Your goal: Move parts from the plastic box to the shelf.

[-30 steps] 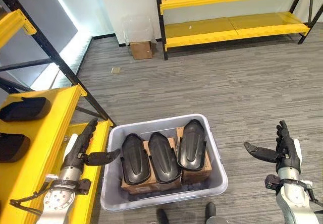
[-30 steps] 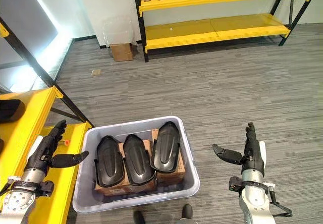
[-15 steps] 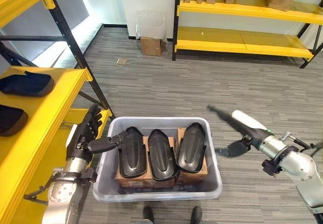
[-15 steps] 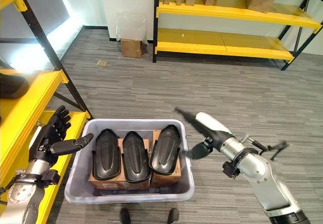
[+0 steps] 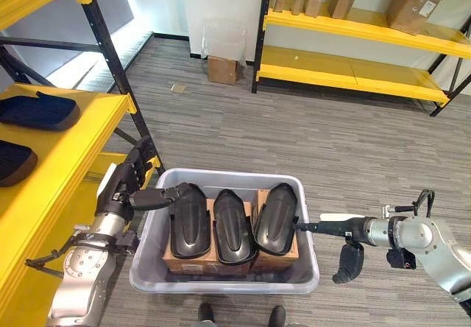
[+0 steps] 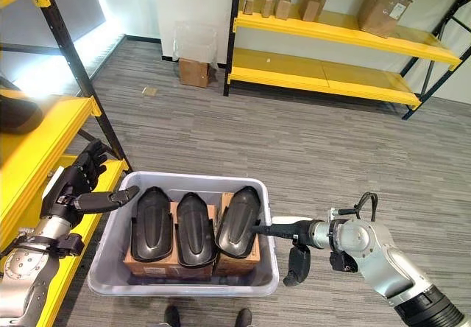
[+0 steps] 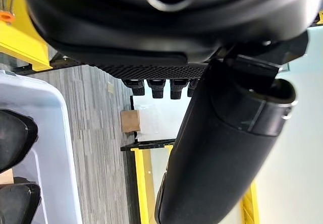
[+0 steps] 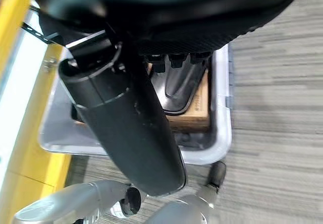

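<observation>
Three glossy black moulded plastic parts [image 5: 232, 224] lie on cardboard in the grey plastic box [image 5: 221, 283] between the straight-fingered left hand [image 5: 129, 188] and right hand [image 5: 335, 229], neither gripping, so a one-sided reach might shove the box away

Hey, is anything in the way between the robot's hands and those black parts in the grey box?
Nothing visible. The plastic box is open on top, and three black parts lie exposed on cardboard. The left hand hovers at the box's left rim, thumb over the leftmost part; the right hand reaches over the right rim, fingers at the rightmost part.
</observation>
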Controlling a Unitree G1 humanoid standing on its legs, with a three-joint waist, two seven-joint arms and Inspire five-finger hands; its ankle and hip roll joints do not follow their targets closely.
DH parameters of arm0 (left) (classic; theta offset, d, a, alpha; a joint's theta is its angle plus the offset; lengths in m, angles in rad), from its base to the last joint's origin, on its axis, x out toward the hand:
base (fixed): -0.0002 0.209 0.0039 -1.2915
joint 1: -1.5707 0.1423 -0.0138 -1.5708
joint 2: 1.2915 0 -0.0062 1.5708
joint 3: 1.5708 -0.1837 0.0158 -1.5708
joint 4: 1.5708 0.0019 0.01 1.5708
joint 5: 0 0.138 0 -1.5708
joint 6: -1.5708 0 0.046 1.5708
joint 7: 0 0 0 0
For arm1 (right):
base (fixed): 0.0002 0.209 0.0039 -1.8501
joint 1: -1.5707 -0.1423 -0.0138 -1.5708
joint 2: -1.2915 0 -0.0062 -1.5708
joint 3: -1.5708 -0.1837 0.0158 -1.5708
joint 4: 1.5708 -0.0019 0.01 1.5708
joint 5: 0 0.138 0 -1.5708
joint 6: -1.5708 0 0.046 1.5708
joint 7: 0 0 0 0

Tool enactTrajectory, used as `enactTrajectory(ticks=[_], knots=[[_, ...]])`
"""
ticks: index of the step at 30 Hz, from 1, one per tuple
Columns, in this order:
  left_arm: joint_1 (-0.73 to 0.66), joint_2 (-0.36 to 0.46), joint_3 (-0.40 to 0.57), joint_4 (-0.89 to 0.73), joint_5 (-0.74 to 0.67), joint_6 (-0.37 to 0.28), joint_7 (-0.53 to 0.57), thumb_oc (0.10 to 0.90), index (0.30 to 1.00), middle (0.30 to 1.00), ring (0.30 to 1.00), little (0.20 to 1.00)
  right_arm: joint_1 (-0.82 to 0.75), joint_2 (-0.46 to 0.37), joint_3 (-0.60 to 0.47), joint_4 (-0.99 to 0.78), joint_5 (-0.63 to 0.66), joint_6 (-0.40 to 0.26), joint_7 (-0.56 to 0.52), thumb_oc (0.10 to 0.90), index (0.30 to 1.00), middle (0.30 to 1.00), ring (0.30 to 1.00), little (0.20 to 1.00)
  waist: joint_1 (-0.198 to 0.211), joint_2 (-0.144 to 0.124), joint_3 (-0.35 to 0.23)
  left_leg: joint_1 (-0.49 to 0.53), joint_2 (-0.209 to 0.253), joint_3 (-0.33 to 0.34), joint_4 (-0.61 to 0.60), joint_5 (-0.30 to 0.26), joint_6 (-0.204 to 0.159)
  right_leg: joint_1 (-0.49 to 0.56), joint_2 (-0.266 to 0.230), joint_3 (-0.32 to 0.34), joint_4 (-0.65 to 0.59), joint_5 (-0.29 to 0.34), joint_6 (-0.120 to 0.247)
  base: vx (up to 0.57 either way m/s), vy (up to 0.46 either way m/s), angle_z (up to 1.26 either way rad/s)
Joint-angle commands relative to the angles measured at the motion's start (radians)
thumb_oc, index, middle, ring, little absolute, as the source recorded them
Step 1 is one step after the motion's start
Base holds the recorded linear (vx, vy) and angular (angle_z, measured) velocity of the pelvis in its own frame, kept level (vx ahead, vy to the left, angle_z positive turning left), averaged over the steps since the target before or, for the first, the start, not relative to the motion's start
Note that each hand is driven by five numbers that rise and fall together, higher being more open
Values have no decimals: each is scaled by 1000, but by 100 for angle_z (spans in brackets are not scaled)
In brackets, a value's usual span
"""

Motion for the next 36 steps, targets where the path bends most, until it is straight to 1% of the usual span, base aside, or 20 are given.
enactTrajectory(ticks=[1, 2, 4, 5, 8, 10, 13, 15, 17, 19, 23, 24, 27, 29, 32, 34, 36], knots=[[-122, 85, 1, -44, 5, -82, 17, 900, 1000, 1000, 1000, 1000, -128, -14, -3, -7, 7, 10, -76, 900, 1000, 1000, 1000, 1000, 7, 0, -33, 30, 32, -38, -6, -76, -29, 58, -6, -6, 21, -98, 40, 0, 0, 0], [-137, 73, -12, -35, 16, -79, 18, 900, 1000, 1000, 1000, 1000, -153, 26, -11, 27, 19, 74, -172, 900, 1000, 1000, 1000, 1000, 4, 2, -32, 33, 31, -38, -6, -77, -27, 56, -6, 0, 23, -97, 40, 0, 0, 0], [-139, 69, -14, -34, 15, -77, 17, 900, 1000, 1000, 1000, 1000, -165, 39, -12, 42, 16, 92, -190, 900, 1000, 1000, 1000, 1000, 3, 3, -33, 34, 30, -37, -6, -78, -26, 57, -6, 2, 24, -97, 39, 0, 0, 0], [-142, 61, -17, -29, 14, -75, 16, 900, 1000, 1000, 1000, 1000, -181, 58, -11, 65, 5, 123, -199, 900, 1000, 1000, 1000, 1000, 2, 6, -35, 36, 29, -36, -6, -80, -25, 58, -6, 4, 24, -98, 39, 23, 40, 0], [-142, 31, -24, -28, 20, -74, 14, 900, 1000, 1000, 1000, 1000, -178, 105, -9, 100, -88, 154, -171, 900, 1000, 1000, 1000, 1000, -3, 15, -36, 43, 25, -31, -6, -83, -21, 58, -7, 9, 28, -99, 39, 26, 64, -1], [-138, 15, -31, -33, 27, -67, 27, 900, 1000, 1000, 1000, 1000, -160, 133, -9, 95, -108, 167, -204, 900, 1000, 1000, 1000, 1000, -9, 21, -35, 48, 24, -25, -6, -84, -19, 58, -9, 13, 29, -98, 39, 26, 66, -1], [-135, -3, -39, -38, 33, -62, 35, 900, 1000, 1000, 1000, 1000, -150, 187, -6, 112, -128, 187, -294, 900, 1000, 1000, 1000, 1000, -14, 28, -34, 52, 19, -20, -6, -89, -14, 57, -10, 21, 32, -98, 40, 16, 50, -5], [-138, -13, -47, -36, 39, -59, 39, 900, 1000, 1000, 1000, 1000, -161, 215, 4, 138, -137, 181, -343, 900, 1000, 1000, 1000, 1000, -14, 32, -34, 53, 18, -20, -6, -90, -12, 56, -11, 22, 32, -98, 40, 7, 34, -4], [-147, -25, -54, -34, 46, -49, 41, 900, 1000, 1000, 1000, 1000, -190, 240, 20, 164, -134, 175, -350, 900, 1000, 1000, 1000, 1000, -11, 36, -36, 52, 16, -21, -6, -92, -12, 55, -11, 23, 32, -100, 39, 4, 17, 0], [-152, -32, -61, -34, 49, -43, 44, 900, 1000, 1000, 1000, 1000, -208, 260, 34, 174, -131, 188, -367, 900, 1000, 1000, 1000, 1000, -8, 39, -36, 52, 14, -22, -6, -92, -12, 56, -12, 21, 33, -100, 38, 7, 15, 0], [-156, -45, -69, -32, 53, -37, 37, 900, 1000, 1000, 1000, 1000, -229, 293, 65, 220, -121, 171, -390, 900, 1000, 1000, 1000, 1000, 1, 44, -38, 51, 12, -26, -6, -93, -12, 57, -14, 18, 33, -102, 38, 0, 0, 0], [-157, -50, -71, -31, 54, -35, 33, 900, 1000, 1000, 1000, 1000, -232, 312, 79, 246, -122, 158, -407, 900, 1000, 1000, 1000, 1000, 5, 47, -39, 49, 11, -28, -6, -93, -12, 57, -16, 15, 32, -101, 38, 7, 12, 3], [-152, -60, -72, -31, 58, -37, 31, 900, 1000, 1000, 1000, 1000, -228, 330, 89, 264, -124, 145, -439, 900, 1000, 1000, 1000, 1000, 8, 50, -40, 50, 11, -30, -6, -94, -12, 58, -17, 15, 31, -101, 38, 14, 19, 4], [-149, -69, -75, -28, 55, -37, 34, 900, 1000, 1000, 1000, 1000, -220, 348, 89, 290, -148, 105, -489, 900, 1000, 1000, 1000, 1000, 9, 54, -42, 50, 11, -32, -6, -94, -11, 58, -18, 14, 33, -102, 37, 17, 33, 2], [-151, -73, -77, -24, 54, -34, 33, 900, 1000, 1000, 1000, 1000, -221, 353, 79, 307, -168, 69, -516, 900, 1000, 1000, 1000, 1000, 9, 56, -44, 49, 10, -35, -6, -95, -11, 56, -19, 14, 36, -103, 38, 0, 0, 0], [-152, -74, -80, -23, 51, -30, 33, 900, 1000, 1000, 1000, 1000, -223, 354, 77, 317, -163, 67, -535, 900, 1000, 1000, 1000, 1000, 10, 57, -45, 49, 9, -36, -6, -95, -11, 54, -20, 13, 39, -104, 38, 20, 11, 0], [-154, -79, -83, -20, 51, -24, 29, 900, 1000, 1000, 1000, 1000, -230, 362, 78, 341, -198, 67, -536, 900, 1000, 1000, 1000, 1000, 11, 59, -45, 48, 6, -38, -6, -96, -8, 53, -21, 15, 42, -106, 37, 47, 25, 1]])
